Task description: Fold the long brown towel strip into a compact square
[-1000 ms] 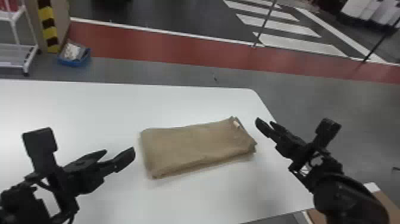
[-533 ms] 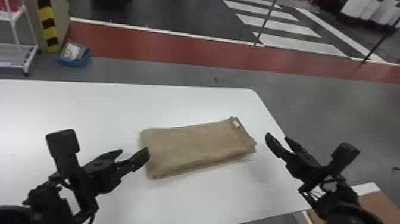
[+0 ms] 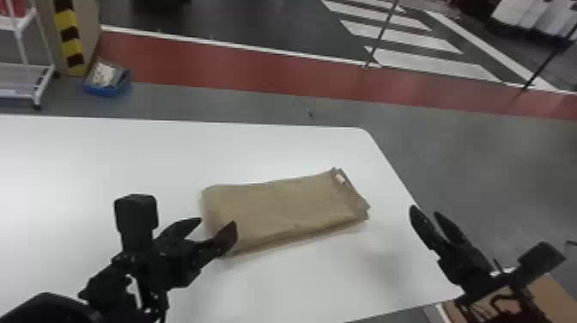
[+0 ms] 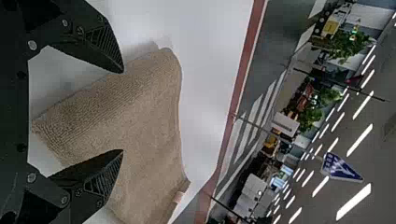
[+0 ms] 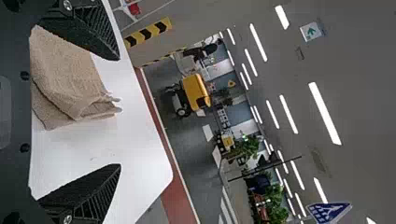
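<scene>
A blue bin [image 3: 106,91] sits on the floor beyond the table's far edge, toward the left, with crumpled whitish stuff [image 3: 103,74] piled in it. Beside it stands a white wheeled rack [image 3: 17,81], with something red [image 3: 13,8] on its upper level.

The brown towel [image 3: 283,206] lies on the white table [image 3: 107,159], in from the right edge and nearer that side's rounded far corner than the left. It is folded into a flat oblong, its long axis running mostly left to right. The right end slants away toward the far edge, and the left end sits a little closer to the near edge. Loose layered edges and a small pale tag [image 3: 340,178] show at the right end; the left end is smoother.

The left gripper [image 3: 218,222] is at the towel's near left corner, fingers partly open and gripping nothing. I cannot tell whether it touches the cloth. The right gripper [image 3: 425,211] is by the table's right edge, well apart from the towel, its fingers wide apart and empty.
</scene>
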Controlling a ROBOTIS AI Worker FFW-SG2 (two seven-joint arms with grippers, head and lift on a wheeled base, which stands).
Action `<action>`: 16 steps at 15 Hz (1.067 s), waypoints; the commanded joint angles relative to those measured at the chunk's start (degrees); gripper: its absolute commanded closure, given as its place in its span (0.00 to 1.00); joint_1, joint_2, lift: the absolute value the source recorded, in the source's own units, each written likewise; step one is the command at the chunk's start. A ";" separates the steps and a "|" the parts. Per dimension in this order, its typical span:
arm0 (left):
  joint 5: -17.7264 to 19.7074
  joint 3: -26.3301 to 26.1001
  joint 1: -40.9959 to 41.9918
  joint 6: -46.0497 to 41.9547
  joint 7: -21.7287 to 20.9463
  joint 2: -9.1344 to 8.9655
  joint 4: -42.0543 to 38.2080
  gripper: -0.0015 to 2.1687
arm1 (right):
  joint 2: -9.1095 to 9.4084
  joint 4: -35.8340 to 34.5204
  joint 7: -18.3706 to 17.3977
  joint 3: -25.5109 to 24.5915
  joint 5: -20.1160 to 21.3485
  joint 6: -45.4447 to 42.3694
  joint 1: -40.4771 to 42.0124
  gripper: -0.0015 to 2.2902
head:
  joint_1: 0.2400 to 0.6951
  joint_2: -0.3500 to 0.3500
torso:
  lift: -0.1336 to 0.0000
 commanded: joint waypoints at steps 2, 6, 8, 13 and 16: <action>-1.69 -0.38 0.65 0.10 -0.01 0.52 -0.70 0.17 | 1.07 0.28 0.75 -0.01 -0.13 -2.30 0.68 0.03 | 1.00 0.00 | 0.10; -1.69 -1.08 0.83 3.62 -0.10 0.60 -1.93 0.29 | 2.21 1.07 1.63 0.69 0.31 -4.41 1.73 0.04 | 1.00 0.00 | 0.10; -1.25 -1.08 1.44 3.97 -0.10 0.60 -2.81 0.20 | 2.74 1.15 2.51 0.69 -0.04 -4.59 2.26 0.04 | 1.00 0.00 | 0.10; -1.42 -1.35 1.27 5.55 -0.10 0.25 -3.16 0.20 | 5.64 1.15 3.82 -0.10 -1.45 -5.29 3.14 0.04 | 1.00 0.00 | 0.10; -1.95 -1.70 1.09 5.91 -0.01 0.08 -3.16 0.21 | 7.05 1.07 4.70 -1.15 -4.70 -5.82 4.20 0.04 | 1.00 0.00 | 0.10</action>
